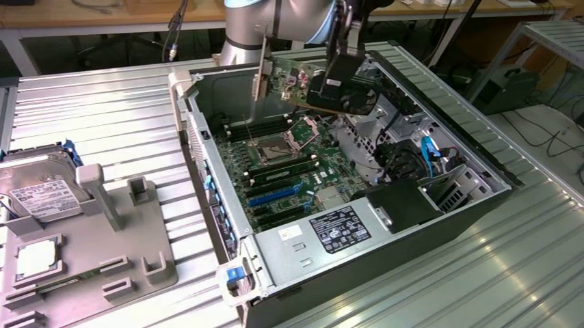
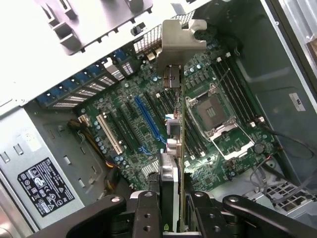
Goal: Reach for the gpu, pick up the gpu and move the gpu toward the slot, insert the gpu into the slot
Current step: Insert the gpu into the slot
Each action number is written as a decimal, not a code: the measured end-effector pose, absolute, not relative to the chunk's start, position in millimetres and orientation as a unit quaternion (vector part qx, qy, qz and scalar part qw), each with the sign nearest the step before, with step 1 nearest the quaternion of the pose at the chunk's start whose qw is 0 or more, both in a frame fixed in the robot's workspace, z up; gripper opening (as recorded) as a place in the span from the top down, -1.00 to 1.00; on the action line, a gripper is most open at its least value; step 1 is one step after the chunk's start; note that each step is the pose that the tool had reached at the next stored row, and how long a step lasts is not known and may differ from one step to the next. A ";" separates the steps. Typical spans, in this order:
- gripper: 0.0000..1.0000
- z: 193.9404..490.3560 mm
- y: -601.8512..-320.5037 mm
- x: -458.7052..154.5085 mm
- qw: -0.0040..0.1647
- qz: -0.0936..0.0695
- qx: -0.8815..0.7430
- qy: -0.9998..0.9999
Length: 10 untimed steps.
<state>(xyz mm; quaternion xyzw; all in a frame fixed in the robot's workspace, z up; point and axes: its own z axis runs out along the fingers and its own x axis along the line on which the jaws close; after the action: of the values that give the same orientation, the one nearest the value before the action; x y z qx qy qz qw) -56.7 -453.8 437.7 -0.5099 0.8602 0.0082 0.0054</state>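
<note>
Wrist view: we see our pincer (image 2: 173,204) clenched on the gpu (image 2: 173,49), edge-on, clear of the motherboard's (image 2: 198,69) blue slot (image 2: 148,119).

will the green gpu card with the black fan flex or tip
Probably stiff: the green circuit card with black fan cooler looks straight edge-on in the gripper. Its silver metal end bracket, far from the grip, may tip it.
</note>
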 end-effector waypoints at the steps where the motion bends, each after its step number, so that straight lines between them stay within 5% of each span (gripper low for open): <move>1: 0.45 437.7 -453.8 -56.8 0.005 0.008 -0.517 0.856; 10: 0.45 437.6 -453.8 -56.8 0.005 0.009 -0.576 0.817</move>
<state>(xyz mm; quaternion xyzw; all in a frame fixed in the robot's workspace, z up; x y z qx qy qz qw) -56.8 -453.8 437.6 -0.5762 0.8172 0.0086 0.0048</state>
